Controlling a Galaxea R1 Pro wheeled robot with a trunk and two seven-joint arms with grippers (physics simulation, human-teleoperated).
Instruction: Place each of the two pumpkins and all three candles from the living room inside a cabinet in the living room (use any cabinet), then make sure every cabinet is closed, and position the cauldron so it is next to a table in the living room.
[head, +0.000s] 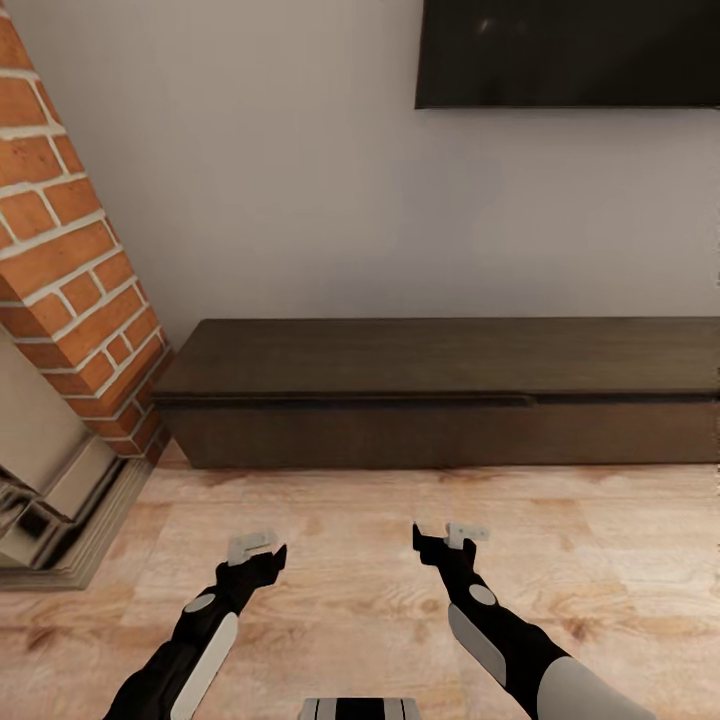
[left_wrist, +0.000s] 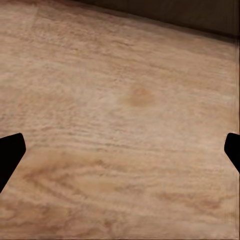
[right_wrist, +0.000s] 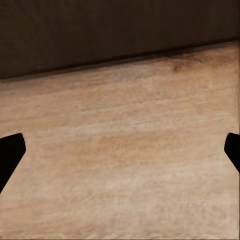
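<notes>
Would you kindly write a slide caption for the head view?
Both empty grippers, left and right, hover over the wood floor facing the closed cabinet.

No text, label, brand, number or sign can be read on anything in these three views.

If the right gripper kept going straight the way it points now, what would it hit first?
Probably the wood floor, just short of the dark cabinet; the right gripper is open and empty, though depth is unclear.
</notes>
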